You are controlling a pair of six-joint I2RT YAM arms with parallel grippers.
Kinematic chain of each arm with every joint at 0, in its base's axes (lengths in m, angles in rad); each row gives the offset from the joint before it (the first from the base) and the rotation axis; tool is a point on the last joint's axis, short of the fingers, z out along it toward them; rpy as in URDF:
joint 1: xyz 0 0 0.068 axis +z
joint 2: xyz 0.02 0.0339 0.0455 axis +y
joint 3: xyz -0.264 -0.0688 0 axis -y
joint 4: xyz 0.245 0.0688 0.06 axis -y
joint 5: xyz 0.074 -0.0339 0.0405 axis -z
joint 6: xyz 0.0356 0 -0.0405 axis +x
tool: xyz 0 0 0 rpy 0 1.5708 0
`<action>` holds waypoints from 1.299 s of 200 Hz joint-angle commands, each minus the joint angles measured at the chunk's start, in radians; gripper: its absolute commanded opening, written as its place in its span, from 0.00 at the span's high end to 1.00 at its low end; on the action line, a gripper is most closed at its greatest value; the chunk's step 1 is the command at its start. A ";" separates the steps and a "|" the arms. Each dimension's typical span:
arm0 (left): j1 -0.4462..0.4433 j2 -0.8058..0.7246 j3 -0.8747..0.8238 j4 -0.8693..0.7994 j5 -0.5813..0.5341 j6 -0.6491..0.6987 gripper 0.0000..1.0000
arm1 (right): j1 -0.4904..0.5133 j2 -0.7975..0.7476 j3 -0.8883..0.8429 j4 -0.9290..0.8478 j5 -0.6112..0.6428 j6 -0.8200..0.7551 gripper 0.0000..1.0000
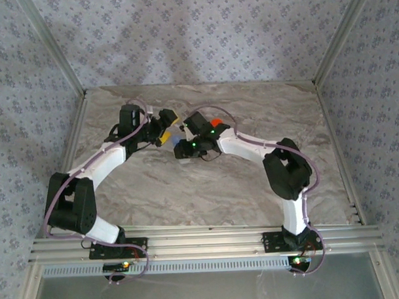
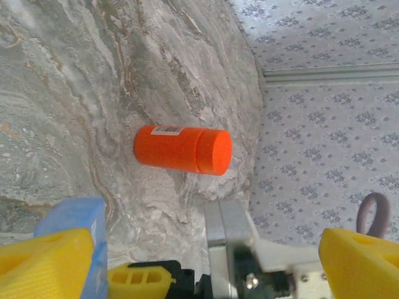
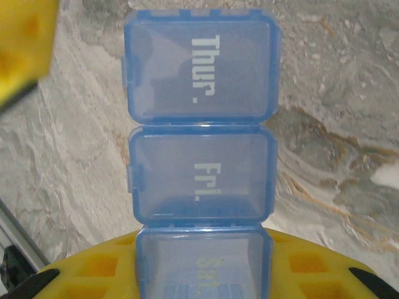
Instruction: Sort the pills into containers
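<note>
We find the right gripper (image 3: 202, 277) clamped on the Sat. end of the pale blue translucent pill container (image 3: 201, 124). The left gripper (image 2: 206, 261) stands wide, holding nothing. The bright orange cylindrical bottle (image 2: 182, 149) stands upright on the marbled table (image 2: 62, 93).

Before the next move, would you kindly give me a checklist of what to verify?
1. Right gripper grips the blue pill organiser: ok, shut on its Sat. end.
2. Left gripper ready to grasp: ok, jaws wide open.
3. Organiser lids open for pills: not ok, Thur. and Fri. look closed.
4. Orange bottle upright: ok, it stands on the table, cap on.
5. Left fingers apart from the organiser: cannot tell; its end sits right beside one.
</note>
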 commanded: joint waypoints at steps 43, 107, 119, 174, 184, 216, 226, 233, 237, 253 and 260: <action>-0.010 -0.048 0.005 0.065 0.107 0.003 0.07 | -0.044 -0.175 -0.085 0.062 -0.099 0.010 0.69; -0.035 -0.068 -0.010 0.110 0.107 -0.038 0.07 | -0.042 -0.166 -0.068 0.085 -0.084 0.063 0.69; -0.036 -0.070 -0.011 0.110 0.102 -0.037 0.07 | -0.041 -0.160 -0.063 0.080 -0.078 0.061 0.69; -0.036 -0.113 -0.010 0.020 0.058 0.015 0.07 | -0.044 -0.146 -0.054 0.045 -0.031 0.064 0.69; -0.035 -0.122 -0.009 -0.005 0.051 0.029 0.07 | -0.046 -0.146 -0.054 0.039 -0.025 0.064 0.69; -0.035 -0.124 -0.008 -0.003 0.057 0.026 0.07 | -0.046 -0.138 -0.049 0.037 -0.024 0.066 0.69; -0.035 -0.123 -0.006 0.001 0.058 0.024 0.07 | -0.044 -0.138 -0.047 0.039 -0.025 0.065 0.69; -0.035 -0.122 -0.003 0.000 0.059 0.024 0.07 | -0.045 -0.136 -0.045 0.040 -0.025 0.065 0.69; -0.036 -0.119 -0.003 0.001 0.059 0.024 0.07 | -0.043 -0.136 -0.043 0.040 -0.025 0.065 0.69; -0.036 -0.113 -0.001 0.006 0.062 0.023 0.07 | -0.042 -0.135 -0.039 0.039 -0.025 0.066 0.69; -0.036 -0.109 -0.003 0.010 0.065 0.020 0.07 | -0.040 -0.134 -0.038 0.039 -0.027 0.066 0.69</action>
